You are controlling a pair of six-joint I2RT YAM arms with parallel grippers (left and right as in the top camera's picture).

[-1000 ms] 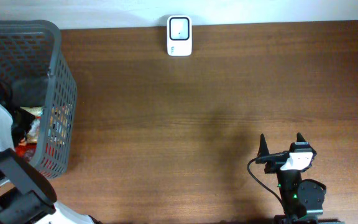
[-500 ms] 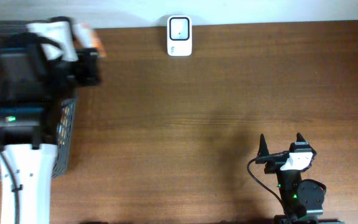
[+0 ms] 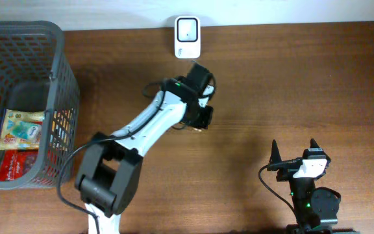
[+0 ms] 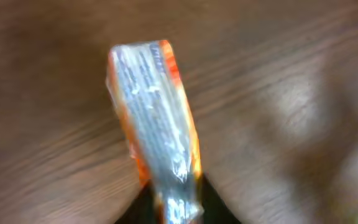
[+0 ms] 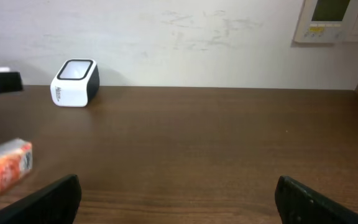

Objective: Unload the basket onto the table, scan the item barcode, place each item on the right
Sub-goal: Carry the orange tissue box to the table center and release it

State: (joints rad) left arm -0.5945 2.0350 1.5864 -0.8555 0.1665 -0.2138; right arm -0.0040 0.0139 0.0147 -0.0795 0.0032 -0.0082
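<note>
An orange and silver snack packet sticks out from between the jaws of my left gripper, whose dark fingers press on its lower end just above the wood. Overhead, the left gripper hangs over the middle of the table, a short way in front of the white barcode scanner at the back edge; only a sliver of the packet shows under it. The right wrist view has the packet low at the far left and the scanner by the wall. My right gripper stands open and empty at the front right.
A grey mesh basket fills the left end of the table, with a yellow-green packet and a red packet inside. A white wall runs behind the table's back edge.
The left arm came up out of the basket with the orange packet, swung right across the table, and now holds it low in front of the scanner. The right arm has not moved.
</note>
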